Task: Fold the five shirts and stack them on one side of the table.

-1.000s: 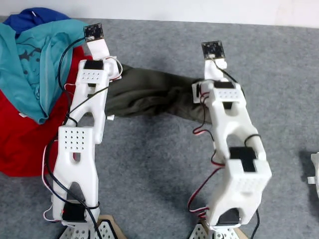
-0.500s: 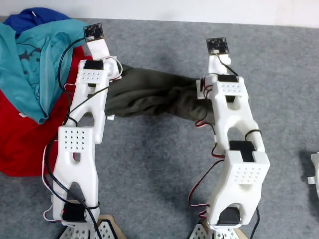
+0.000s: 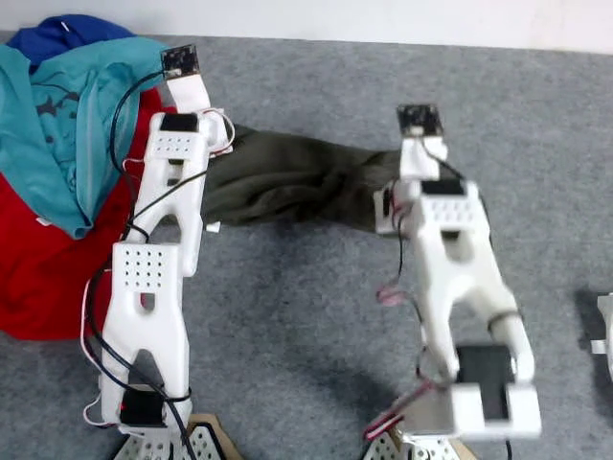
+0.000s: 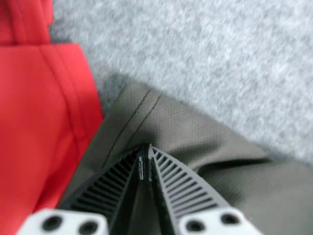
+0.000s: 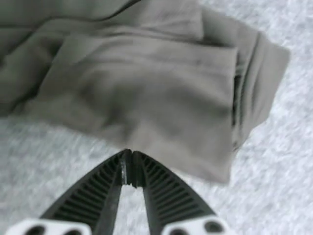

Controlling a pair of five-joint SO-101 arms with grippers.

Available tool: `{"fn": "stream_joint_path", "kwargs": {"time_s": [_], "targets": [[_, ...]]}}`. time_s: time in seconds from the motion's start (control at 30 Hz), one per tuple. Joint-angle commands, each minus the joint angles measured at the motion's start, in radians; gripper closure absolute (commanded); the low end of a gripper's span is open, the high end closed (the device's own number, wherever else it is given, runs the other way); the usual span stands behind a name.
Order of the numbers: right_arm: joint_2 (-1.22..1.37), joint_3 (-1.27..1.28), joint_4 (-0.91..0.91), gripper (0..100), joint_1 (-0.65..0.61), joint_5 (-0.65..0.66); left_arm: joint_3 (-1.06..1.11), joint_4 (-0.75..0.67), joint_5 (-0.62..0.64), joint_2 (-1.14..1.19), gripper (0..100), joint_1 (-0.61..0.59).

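Right arm has sagged back toward its base while the left one hasn't budged, and the olive shirt [image 3: 287, 177] is still a bunched strip across the middle of the table [image 3: 287, 316], one end against the red shirt [image 3: 38, 278]. Left pincer [image 4: 145, 157] is clamped on a ridge of that olive cloth, right beside the red hem. Right pincer [image 5: 131, 169] is squeezed together too, tips right at the folded end's near edge with the cloth lying beyond them, can't tell if it's nipping any.
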Motion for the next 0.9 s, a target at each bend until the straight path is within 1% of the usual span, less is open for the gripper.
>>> {"fn": "stream_joint_path", "kwargs": {"time_s": [0.0,0.1,0.2,0.33,0.4,0.47,0.53,0.6,0.67,0.73,0.87], "targets": [[-0.214,0.269,-0.160,98.8,-0.010,-0.015,-0.077,0.137,0.005,-0.044,99,-0.028],[-0.317,0.441,-0.226,98.6,-0.008,-0.014,-0.111,0.169,-0.049,-0.033,99,-0.047],[-0.384,0.484,-0.236,98.5,-0.013,-0.014,-0.116,0.215,-0.104,-0.033,99,-0.047],[-0.389,0.549,-0.338,98.5,-0.056,-0.012,-0.125,0.238,-0.123,-0.042,97,-0.061],[-0.377,0.572,-0.374,98.5,-0.068,0.020,-0.189,0.250,-0.120,-0.054,92,-0.070],[-0.372,0.582,-0.398,98.5,-0.087,0.051,-0.255,0.304,-0.089,-0.073,84,-0.082],[-0.371,0.593,-0.409,98.5,-0.108,0.055,-0.331,0.350,-0.041,-0.085,76,-0.094],[-0.380,0.608,-0.412,98.5,-0.120,0.057,-0.398,0.393,-0.034,-0.090,68,-0.108],[-0.380,0.610,-0.412,98.5,-0.125,0.058,-0.463,0.437,-0.032,-0.091,63,-0.117],[-0.380,0.610,-0.412,98.5,-0.125,0.075,-0.509,0.491,-0.031,-0.088,61,-0.125],[-0.380,0.610,-0.412,98.5,-0.125,0.087,-0.522,0.611,-0.034,-0.085,63,-0.128]]}}
